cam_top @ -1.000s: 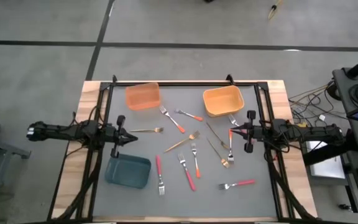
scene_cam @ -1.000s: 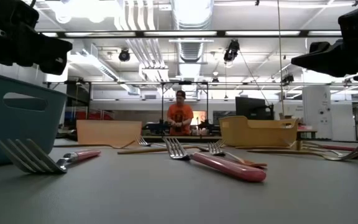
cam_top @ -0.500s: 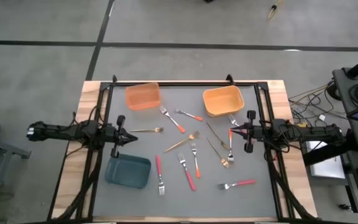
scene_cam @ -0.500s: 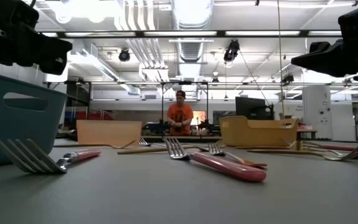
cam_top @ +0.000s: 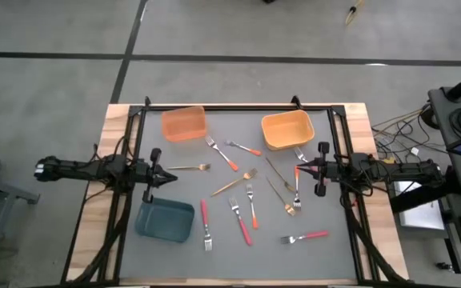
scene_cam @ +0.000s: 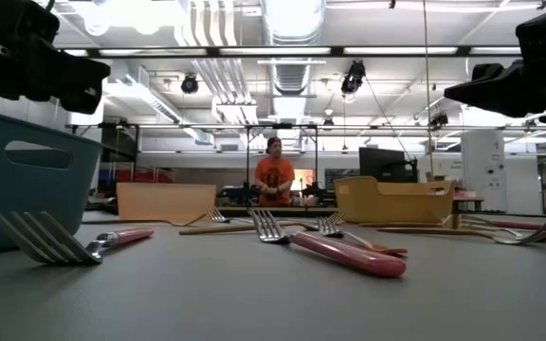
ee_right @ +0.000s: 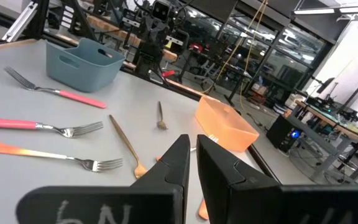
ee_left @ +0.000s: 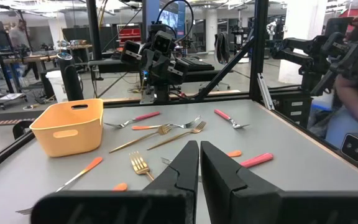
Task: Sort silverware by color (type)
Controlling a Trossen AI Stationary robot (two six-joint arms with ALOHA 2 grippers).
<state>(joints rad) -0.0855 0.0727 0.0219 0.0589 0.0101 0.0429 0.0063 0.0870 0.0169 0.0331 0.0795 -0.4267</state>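
Nothing has moved since the earlier frame: both jaws, left point(cam_top: 165, 177) and right point(cam_top: 298, 170), remain pressed together and empty above the bench point(cam_top: 214, 256), with forks point(cam_top: 249, 194) scattered between them, so sorting awaits a first descent and grasp.

Forks point(cam_top: 250, 204) are lying scattered mid-counter point(cam_top: 214, 248), two bins point(cam_top: 184, 123) sitting behind them, a third bin point(cam_top: 165, 220) lying front-left.
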